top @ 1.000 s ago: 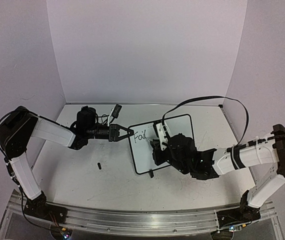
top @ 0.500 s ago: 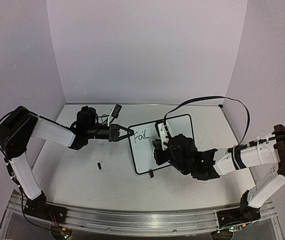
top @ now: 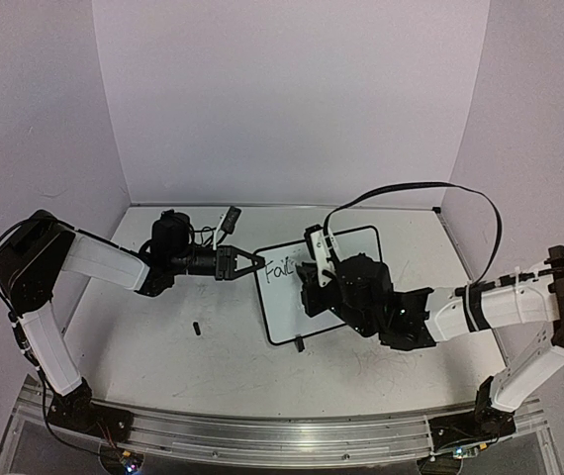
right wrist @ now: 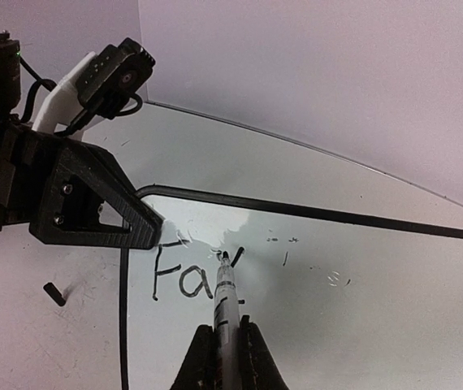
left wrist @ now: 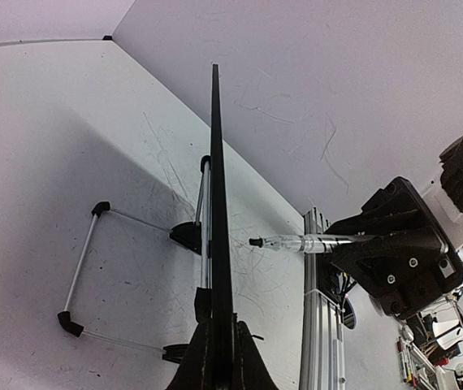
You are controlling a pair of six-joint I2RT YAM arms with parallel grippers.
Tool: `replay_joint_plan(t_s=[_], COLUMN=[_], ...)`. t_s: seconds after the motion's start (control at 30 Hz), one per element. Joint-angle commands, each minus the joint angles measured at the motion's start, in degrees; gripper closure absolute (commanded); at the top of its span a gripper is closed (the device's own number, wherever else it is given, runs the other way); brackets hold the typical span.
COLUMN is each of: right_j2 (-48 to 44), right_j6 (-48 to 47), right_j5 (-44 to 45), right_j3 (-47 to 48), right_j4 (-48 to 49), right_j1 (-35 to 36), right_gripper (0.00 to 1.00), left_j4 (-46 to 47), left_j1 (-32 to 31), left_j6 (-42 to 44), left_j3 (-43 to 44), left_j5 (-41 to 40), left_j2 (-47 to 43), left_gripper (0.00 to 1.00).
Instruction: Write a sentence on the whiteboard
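Note:
The whiteboard [top: 282,307] stands tilted at the table's middle, black frame, white face. Black marker letters [top: 279,268] reading roughly "Fai" sit near its upper left corner; in the right wrist view the letters [right wrist: 175,278] show with a further stroke beside the pen tip. My left gripper [top: 249,264] is shut on the whiteboard's left edge [left wrist: 217,203]. My right gripper [right wrist: 228,337] is shut on a marker [right wrist: 225,301], tip just off the whiteboard [right wrist: 361,317]. The marker [left wrist: 296,242] also shows in the left wrist view, pointing at the board.
A small black cap-like piece [top: 196,328] lies on the table left of the board. The board's wire stand [left wrist: 85,276] rests behind it. White walls enclose the back and sides. An aluminium rail [top: 262,435] runs along the near edge.

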Motion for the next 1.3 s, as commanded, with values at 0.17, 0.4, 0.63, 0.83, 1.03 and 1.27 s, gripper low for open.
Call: replay_joint_plan(t_s=[0.17, 0.4, 0.63, 0.83, 1.03, 1.27], right_j2=[2.1, 2.9, 3.4, 3.6, -0.1, -1.9], right_j6=[-0.4, -0.5, -0.6, -0.2, 1.2, 1.4], right_j5=[-0.1, 0.6, 1.5, 3.8, 5.7, 1.1], right_j3=[2.2, 2.3, 2.1, 2.5, 0.7, -0.4], right_j4=[1.9, 1.9, 1.9, -0.1, -1.4, 0.4], right_j1=[-0.6, -0.7, -0.9, -0.9, -0.9, -2.6], right_gripper=[1.0, 1.0, 1.0, 1.0, 1.0, 1.0], left_j4=[-1.9, -1.9, -1.9, -1.9, -1.9, -1.9], left_j1=[-1.7, -1.6, -1.6, -1.6, -1.7, -1.7], left_j6=[-1.4, -1.3, -1.3, -1.4, -1.2, -1.3], left_j3=[1.3, 1.4, 1.4, 1.4, 1.3, 1.4], left_j5=[3.6, 3.7, 3.8, 3.8, 3.7, 3.7], left_j2=[-1.0, -0.7, -0.9, -1.0, -1.0, -0.9], left_gripper=[1.0, 1.0, 1.0, 1.0, 1.0, 1.0])
